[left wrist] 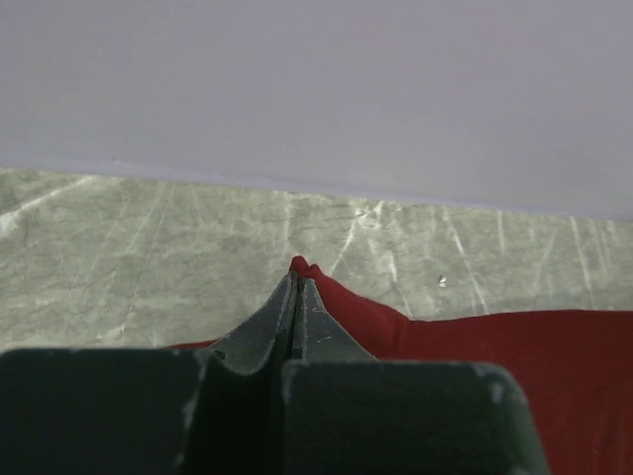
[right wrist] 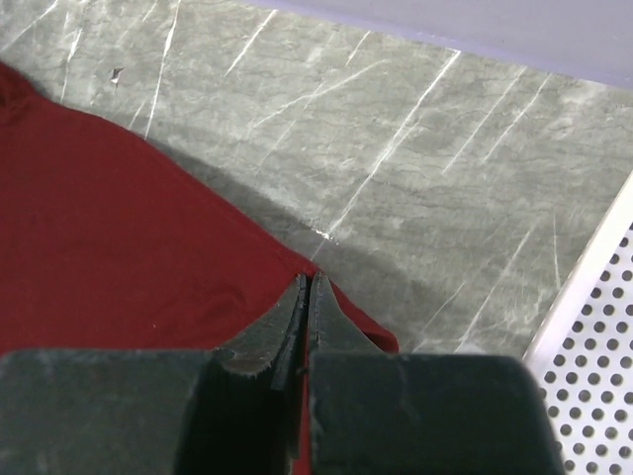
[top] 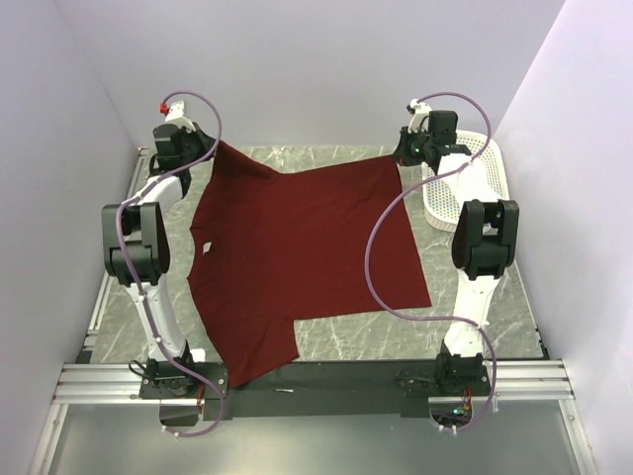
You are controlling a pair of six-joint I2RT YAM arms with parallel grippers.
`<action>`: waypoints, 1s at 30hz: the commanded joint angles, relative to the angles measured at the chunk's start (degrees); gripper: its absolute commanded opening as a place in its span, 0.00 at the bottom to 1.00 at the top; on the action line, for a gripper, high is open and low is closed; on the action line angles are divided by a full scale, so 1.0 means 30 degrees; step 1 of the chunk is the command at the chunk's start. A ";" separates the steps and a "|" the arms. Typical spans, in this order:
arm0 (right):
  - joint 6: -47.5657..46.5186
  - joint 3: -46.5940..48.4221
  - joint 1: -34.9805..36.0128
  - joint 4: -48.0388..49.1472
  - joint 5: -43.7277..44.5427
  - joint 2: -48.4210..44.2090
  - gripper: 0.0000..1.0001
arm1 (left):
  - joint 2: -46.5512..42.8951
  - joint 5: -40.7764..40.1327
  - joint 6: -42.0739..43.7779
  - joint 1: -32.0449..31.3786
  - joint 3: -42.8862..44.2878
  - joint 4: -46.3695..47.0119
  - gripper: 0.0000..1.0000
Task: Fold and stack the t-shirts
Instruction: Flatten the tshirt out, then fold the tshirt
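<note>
A maroon t-shirt [top: 297,247] lies spread over the marble table, one part hanging past the near edge at the lower left. At the far left corner my left gripper [top: 203,148] is shut on the t-shirt; in the left wrist view a tuft of red cloth [left wrist: 300,265] pokes out past the closed fingertips [left wrist: 297,282]. My right gripper [top: 401,153] is shut on the t-shirt at its far right corner; the right wrist view has the closed tips [right wrist: 309,282] pinching the cloth's edge [right wrist: 119,257]. Both held corners are lifted, so the cloth slopes down toward the table.
A white perforated basket [top: 470,183] stands at the far right, close to the right gripper; its rim [right wrist: 593,327] fills the right wrist view's corner. Lilac walls close in the back and both sides. Grey marble table [top: 465,317] shows around the shirt.
</note>
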 commanded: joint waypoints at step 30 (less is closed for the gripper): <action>0.0341 0.2772 0.0013 -0.0662 0.1389 0.1535 0.00 | -0.7997 0.1632 0.0485 0.0091 -0.6176 0.1453 0.01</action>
